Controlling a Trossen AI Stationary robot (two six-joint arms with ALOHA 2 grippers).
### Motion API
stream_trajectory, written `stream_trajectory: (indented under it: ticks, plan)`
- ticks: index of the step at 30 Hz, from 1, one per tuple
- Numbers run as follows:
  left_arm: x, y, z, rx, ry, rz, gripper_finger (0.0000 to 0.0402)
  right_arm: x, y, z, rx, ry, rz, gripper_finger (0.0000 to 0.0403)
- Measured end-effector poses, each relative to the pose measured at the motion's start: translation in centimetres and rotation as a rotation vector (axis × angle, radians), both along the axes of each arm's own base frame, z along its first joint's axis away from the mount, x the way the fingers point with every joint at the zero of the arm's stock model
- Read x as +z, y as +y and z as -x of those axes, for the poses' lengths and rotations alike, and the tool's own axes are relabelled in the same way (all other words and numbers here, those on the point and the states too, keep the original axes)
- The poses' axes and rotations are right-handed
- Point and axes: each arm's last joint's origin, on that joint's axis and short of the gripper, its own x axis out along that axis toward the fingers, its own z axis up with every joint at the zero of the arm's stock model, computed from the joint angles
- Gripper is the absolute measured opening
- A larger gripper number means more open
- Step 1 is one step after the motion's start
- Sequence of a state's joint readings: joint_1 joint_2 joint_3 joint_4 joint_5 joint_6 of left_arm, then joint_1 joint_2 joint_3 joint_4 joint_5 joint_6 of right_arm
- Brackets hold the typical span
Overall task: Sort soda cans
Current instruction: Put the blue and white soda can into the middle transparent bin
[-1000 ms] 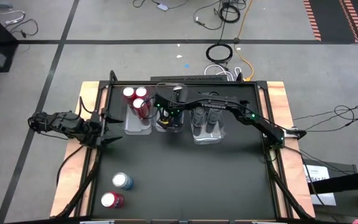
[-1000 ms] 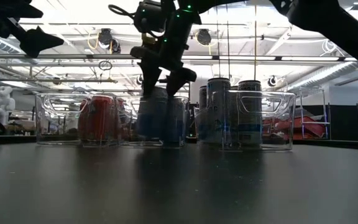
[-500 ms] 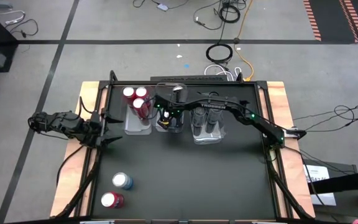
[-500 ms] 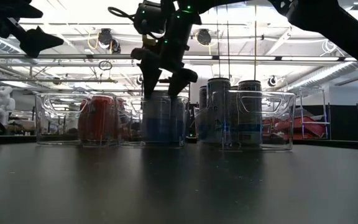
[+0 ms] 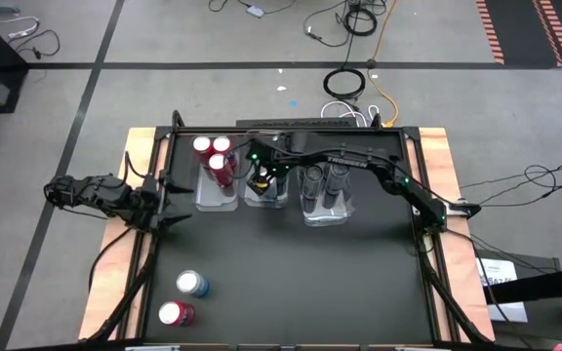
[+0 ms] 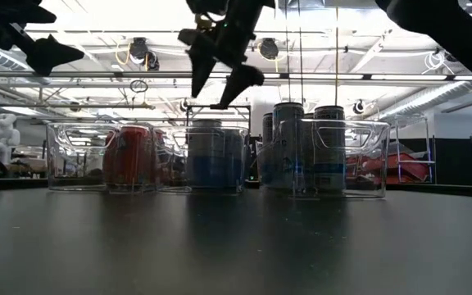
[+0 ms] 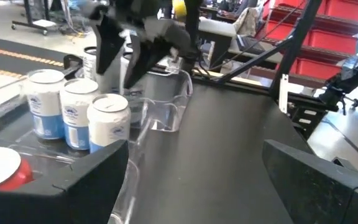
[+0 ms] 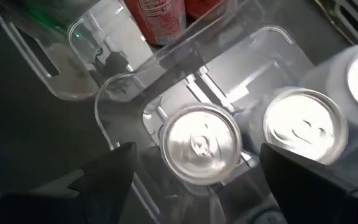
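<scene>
— While the right pincer (image 6: 220, 75) hangs spread and empty above the middle tray (image 5: 264, 198), where are the cans?
— Blue cans (image 7: 109, 121) stand in that tray, red ones (image 5: 220, 166) in the left tray (image 5: 215, 202). Two cans (image 5: 184, 298) stand at the lower left of the worktop (image 5: 301, 283). The left pincer (image 5: 174, 203) waits released at the left edge.

red cylindrical soda cans (image 5: 218, 159) stand upright in the left clear plastic tray (image 5: 215, 203); blue-and-silver cans (image 6: 211, 157) upright in the tray beside it; blue-and-silver cans (image 5: 324, 181) upright beyond those. a loose blue-and-silver can (image 5: 192, 284) and red can (image 5: 176, 314) stand well apart from that tray.
</scene>
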State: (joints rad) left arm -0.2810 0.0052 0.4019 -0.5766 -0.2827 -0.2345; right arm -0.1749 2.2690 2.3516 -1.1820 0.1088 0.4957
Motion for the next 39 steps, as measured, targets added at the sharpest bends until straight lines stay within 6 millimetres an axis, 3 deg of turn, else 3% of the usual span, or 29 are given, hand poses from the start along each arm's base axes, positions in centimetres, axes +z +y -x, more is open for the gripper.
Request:
stream_trajectory:
  ticks: [5,15,19,30,39]
  plan:
    - [-0.1,-0.1,0.0,-0.033,0.008,0.027,0.0377,1.0,0.8,1.2,-0.010,0.052,-0.019,0.0264]
    - [-0.1,-0.1,0.0,-0.042,0.011,0.027,0.0377,-0.8,3.0,1.3,0.051,0.193,-0.040,0.0018]
    - [-0.1,-0.1,0.0,-0.042,0.011,0.027,0.0377,-1.1,2.9,0.4,0.071,0.138,-0.024,0.0012]
    - [-0.1,-0.1,0.0,-0.041,0.012,0.026,0.0377,-4.3,2.2,-0.4,0.071,0.218,-0.068,0.0000]
    - [-0.1,-0.1,0.0,-0.041,0.011,0.026,0.0377,-6.3,1.0,-2.1,0.073,0.116,-0.069,0.0000]
